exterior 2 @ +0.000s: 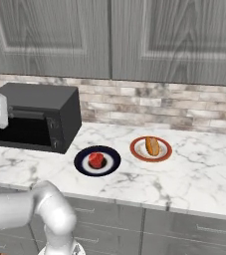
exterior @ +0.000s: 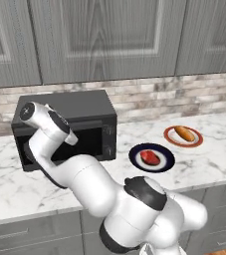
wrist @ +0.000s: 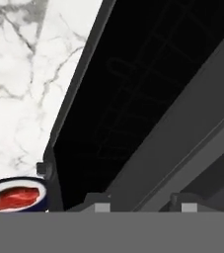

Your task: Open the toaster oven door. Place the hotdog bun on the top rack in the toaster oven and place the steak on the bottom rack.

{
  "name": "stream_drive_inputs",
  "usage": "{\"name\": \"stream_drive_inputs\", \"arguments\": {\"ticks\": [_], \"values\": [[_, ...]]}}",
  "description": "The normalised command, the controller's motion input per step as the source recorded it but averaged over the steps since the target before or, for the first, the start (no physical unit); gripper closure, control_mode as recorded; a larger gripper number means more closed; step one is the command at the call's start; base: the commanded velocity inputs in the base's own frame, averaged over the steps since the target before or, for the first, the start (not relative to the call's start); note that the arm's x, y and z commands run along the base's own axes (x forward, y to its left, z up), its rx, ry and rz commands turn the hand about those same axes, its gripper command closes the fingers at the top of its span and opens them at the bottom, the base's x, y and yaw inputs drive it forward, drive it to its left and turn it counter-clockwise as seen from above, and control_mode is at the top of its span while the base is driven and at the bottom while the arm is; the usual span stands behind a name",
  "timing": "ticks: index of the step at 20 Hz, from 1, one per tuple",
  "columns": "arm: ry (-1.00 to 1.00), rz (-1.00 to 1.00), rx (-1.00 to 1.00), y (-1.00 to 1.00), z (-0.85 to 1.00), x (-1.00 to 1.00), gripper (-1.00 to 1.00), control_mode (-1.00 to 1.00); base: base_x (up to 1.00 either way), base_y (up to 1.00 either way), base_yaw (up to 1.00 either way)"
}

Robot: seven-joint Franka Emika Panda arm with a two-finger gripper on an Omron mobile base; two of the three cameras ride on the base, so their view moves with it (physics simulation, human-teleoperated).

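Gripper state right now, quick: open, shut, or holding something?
Gripper: at the toaster oven door, fingertips apart with the door's handle bar between them; whether it is clamped cannot be told.

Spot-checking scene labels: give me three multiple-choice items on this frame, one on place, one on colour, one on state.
1. Where does the small red steak lie?
A. on the dark blue plate
B. inside the oven
C. on the bare counter

2. What colour is the rim of the plate under the orange-tan hotdog bun?
A. green
B. red-orange
C. black

3. The door of the black boxy toaster oven is:
A. removed
B. fully dropped open
C. not dropped open

Answers:
1 A: the meat sits at the plate's centre.
2 B: a red-orange plate rings the bun.
3 C: its dark front stands upright in both base views.
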Motion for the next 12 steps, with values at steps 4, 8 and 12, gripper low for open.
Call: {"name": "stream_drive_inputs", "arguments": {"ticks": [4,8,12], "values": [[0.06,0.30,0.00,-0.18,-0.94,-0.26,1.00,-1.00,0.00,0.00,0.00],[0.05,0.23,0.00,-0.04,-0.94,-0.32,1.00,-1.00,0.00,0.00,0.00],[0.06,0.19,0.00,0.00,-0.94,-0.35,1.00,-1.00,0.00,0.00,0.00]]}}
